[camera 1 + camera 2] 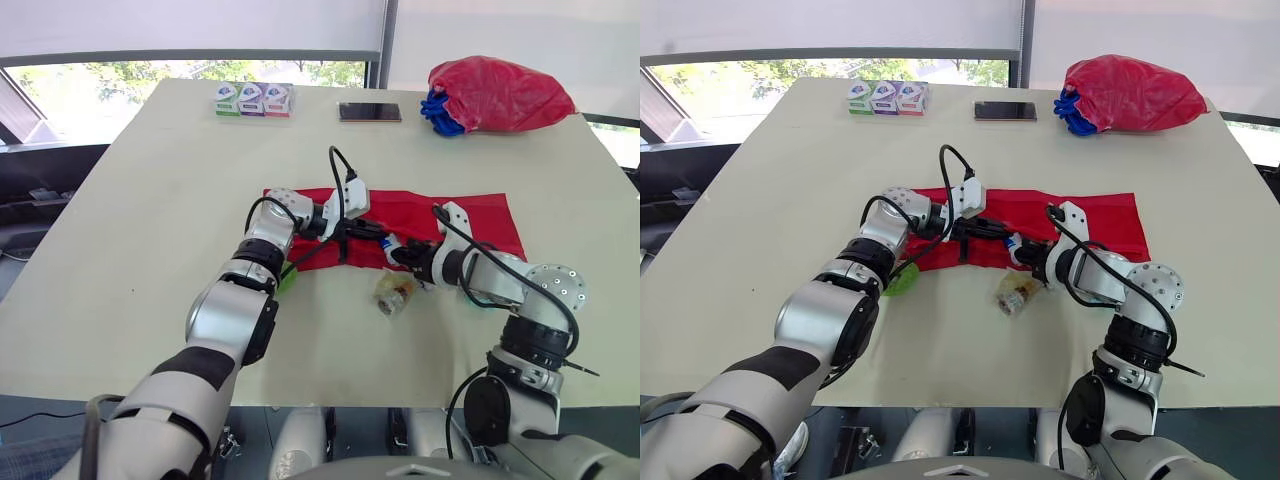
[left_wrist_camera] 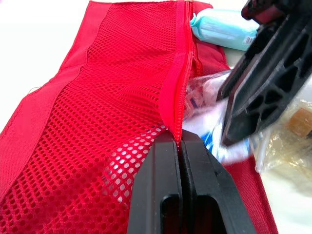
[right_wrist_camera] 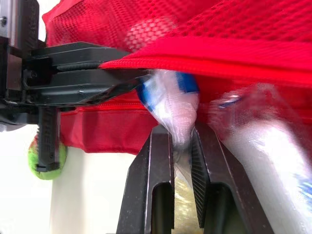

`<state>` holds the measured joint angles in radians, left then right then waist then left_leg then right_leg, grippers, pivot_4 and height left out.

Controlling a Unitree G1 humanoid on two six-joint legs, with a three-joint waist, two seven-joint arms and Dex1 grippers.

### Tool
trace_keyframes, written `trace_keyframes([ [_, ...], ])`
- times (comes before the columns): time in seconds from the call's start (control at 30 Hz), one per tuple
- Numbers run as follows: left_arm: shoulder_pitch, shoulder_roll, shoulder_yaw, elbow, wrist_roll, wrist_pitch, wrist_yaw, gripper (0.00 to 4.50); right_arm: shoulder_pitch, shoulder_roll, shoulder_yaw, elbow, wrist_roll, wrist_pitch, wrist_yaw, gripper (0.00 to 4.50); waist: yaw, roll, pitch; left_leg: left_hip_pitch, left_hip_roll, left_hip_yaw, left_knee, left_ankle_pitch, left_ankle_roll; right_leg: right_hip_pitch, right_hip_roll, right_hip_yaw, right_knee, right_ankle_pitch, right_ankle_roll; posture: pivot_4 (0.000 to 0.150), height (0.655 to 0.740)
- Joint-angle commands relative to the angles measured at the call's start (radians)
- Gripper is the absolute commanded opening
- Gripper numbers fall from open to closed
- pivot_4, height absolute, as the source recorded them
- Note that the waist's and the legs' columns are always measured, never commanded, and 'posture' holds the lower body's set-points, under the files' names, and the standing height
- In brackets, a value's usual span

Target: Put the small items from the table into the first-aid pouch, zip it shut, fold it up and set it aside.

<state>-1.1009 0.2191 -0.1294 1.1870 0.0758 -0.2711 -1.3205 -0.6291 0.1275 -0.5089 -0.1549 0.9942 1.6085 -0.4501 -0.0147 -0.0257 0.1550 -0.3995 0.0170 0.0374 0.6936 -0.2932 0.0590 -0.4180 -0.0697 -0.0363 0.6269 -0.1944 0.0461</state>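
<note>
**Watch the packet: it can slip or snag at the pouch mouth**

Your left gripper is closed tight on the zip edge of the red pouch. It lifts that edge so the mesh pocket gapes. The pouch lies flat in the middle of the table. Your right gripper pinches the tail of a small white and blue packet. The packet's nose sits right at the gap, under the lifted edge.

The grip is only on the thin wrapper end. If you push hard, the packet may bend, slide out of the fingers and land outside the pouch. The two grippers are very close, so they may bump. Then the left one could lose the zip edge and the mouth would flop shut. A clear-wrapped item waits just beside the pouch's near edge, and a green thing lies under your left arm. A wide swing may knock them away.
</note>
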Motion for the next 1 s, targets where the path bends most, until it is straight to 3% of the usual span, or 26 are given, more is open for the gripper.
trace_keyframes([
  [0.03, -0.002, -0.018, -0.011, -0.022, 0.001, -0.006, -0.004, 0.00, -0.059, 0.039, -0.019, -0.009, 0.002, 0.006, 0.006, 0.00, 0.002, 0.000, 0.000, 0.000, 0.000, 0.000, 0.000, 0.000, 0.000, 0.000, 0.000, 0.000, 0.000, 0.000, 0.000, 0.150, 0.7400],
  [0.57, 0.028, -0.038, -0.018, -0.058, -0.005, 0.008, -0.024, 0.00, -0.003, 0.023, 0.194, 0.000, -0.154, -0.311, 0.236, 0.00, -0.002, 0.000, 0.000, 0.000, 0.000, 0.003, -0.007, 0.000, 0.000, -0.002, 0.000, 0.002, -0.001, 0.000, 0.000, 0.150, 0.7400],
  [0.63, 0.026, -0.036, -0.018, -0.055, -0.004, 0.009, -0.023, 0.00, 0.011, 0.015, 0.208, -0.010, -0.163, -0.307, 0.254, 0.99, -0.002, 0.000, 0.000, 0.000, -0.001, 0.003, -0.007, 0.000, 0.000, -0.002, 0.000, 0.002, -0.001, 0.000, 0.000, 0.150, 0.7400],
  [0.67, 0.025, -0.035, -0.019, -0.054, -0.003, 0.009, -0.023, 0.00, 0.017, 0.009, 0.214, -0.018, -0.166, -0.302, 0.263, 1.20, -0.002, 0.000, 0.000, 0.000, 0.000, 0.003, -0.007, 0.000, 0.000, -0.002, 0.000, 0.002, -0.001, 0.000, 0.000, 0.150, 0.7400],
  [0.7, 0.024, -0.033, -0.019, -0.052, -0.002, 0.009, -0.022, 0.00, 0.023, 0.002, 0.220, -0.027, -0.166, -0.294, 0.272, 1.81, -0.002, 0.000, 0.000, 0.000, 0.000, 0.003, -0.007, 0.000, 0.000, -0.002, 0.000, 0.002, -0.001, 0.000, 0.000, 0.150, 0.7400],
  [0.77, 0.021, -0.028, -0.019, -0.046, 0.001, 0.007, -0.019, 0.00, 0.037, -0.029, 0.235, -0.059, -0.165, -0.265, 0.297, 2.35, -0.001, 0.000, 0.000, 0.000, 0.000, 0.003, -0.007, 0.000, 0.000, -0.003, 0.000, 0.002, -0.001, 0.000, 0.000, 0.150, 0.7400],
  [1.0, 0.011, -0.021, -0.023, -0.031, 0.008, 0.003, -0.006, 0.00, 0.093, -0.244, 0.364, -0.209, -0.179, -0.229, 0.450, 2.35, 0.001, 0.000, 0.000, 0.000, -0.001, 0.003, -0.007, 0.000, 0.000, -0.002, -0.001, 0.002, -0.003, 0.000, 0.000, 0.150, 0.7400],
])
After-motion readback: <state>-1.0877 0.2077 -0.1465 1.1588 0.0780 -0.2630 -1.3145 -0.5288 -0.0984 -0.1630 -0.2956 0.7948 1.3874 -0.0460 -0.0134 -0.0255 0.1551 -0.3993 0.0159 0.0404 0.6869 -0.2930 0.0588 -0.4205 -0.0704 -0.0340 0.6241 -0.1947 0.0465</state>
